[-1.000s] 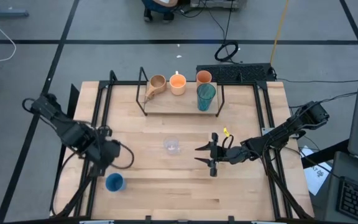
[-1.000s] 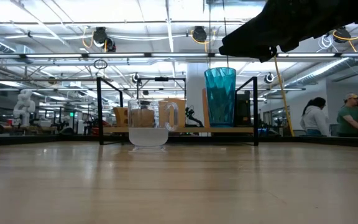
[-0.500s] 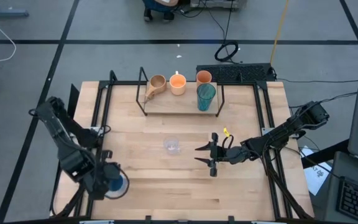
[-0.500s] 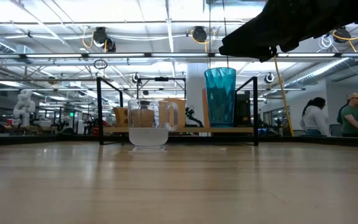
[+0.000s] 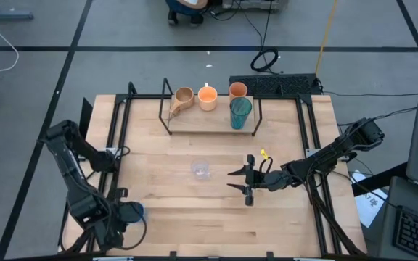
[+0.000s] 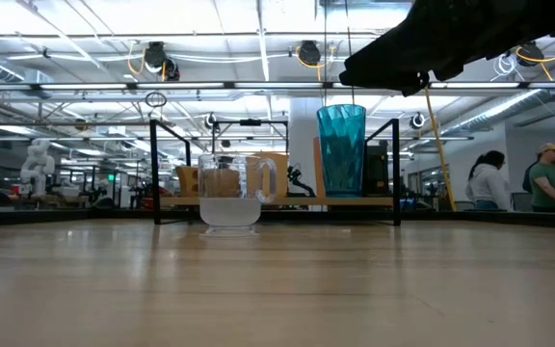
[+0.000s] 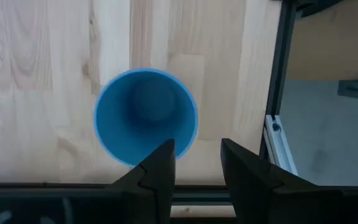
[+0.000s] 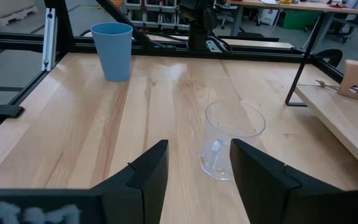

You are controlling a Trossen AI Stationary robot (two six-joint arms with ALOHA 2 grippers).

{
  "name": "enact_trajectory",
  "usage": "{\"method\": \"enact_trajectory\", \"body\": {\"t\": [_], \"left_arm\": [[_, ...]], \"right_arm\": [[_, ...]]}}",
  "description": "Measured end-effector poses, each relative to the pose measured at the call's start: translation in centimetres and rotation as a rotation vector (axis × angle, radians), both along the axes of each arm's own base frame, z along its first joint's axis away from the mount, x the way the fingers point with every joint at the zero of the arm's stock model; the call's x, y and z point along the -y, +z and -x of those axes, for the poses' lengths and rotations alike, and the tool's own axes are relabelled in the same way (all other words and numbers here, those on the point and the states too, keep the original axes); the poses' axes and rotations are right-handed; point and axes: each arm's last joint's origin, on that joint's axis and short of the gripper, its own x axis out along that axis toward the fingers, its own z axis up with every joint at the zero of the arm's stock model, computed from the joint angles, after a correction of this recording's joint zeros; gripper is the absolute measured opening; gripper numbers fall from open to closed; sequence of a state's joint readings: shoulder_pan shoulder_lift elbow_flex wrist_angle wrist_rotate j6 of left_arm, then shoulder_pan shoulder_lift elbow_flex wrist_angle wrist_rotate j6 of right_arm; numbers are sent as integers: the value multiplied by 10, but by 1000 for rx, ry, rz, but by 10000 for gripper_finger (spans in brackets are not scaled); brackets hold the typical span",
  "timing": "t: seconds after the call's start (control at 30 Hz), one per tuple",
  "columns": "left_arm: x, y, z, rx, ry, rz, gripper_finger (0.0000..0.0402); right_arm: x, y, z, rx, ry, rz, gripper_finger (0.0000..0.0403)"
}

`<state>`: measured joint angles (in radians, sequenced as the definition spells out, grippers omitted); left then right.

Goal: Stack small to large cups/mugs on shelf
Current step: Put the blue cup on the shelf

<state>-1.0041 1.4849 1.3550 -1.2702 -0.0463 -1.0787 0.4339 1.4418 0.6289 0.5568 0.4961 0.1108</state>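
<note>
The left wrist view shows the left gripper (image 7: 196,163) held slightly parted above the blue cup (image 7: 145,116), seemingly lined up for grasping, nothing held; the right gripper (image 8: 199,169) waits, parted and holding nothing, near the clear cup (image 8: 232,139).

On the raised wooden shelf (image 5: 209,122) stand a tan handled mug (image 5: 183,97), an orange cup (image 5: 207,97), a second orange cup (image 5: 238,90) and a taller teal ribbed tumbler (image 5: 240,112), all upright. A tiny clear cup (image 5: 200,170) sits mid-desk. The blue cup (image 7: 145,116) stands upright near the desk's front-left corner.
</note>
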Motion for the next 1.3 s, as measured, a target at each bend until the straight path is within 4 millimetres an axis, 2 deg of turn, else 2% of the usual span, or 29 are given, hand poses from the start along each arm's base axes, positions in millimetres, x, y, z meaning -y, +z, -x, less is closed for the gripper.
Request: {"method": "enact_trajectory", "body": {"t": [0.33, 0.6, 1.3], "left_arm": [[9, -21, -4, 45, 3, -89, 130], [14, -37, -6, 44, 27, -14, 130], [6, -75, -6, 19, 18, -27, 128]], "right_arm": [[0, 0, 0, 0, 0, 0, 164], [0, 0, 0, 0, 0, 1, 164], [0, 0, 0, -1, 0, 1, 164]]}}
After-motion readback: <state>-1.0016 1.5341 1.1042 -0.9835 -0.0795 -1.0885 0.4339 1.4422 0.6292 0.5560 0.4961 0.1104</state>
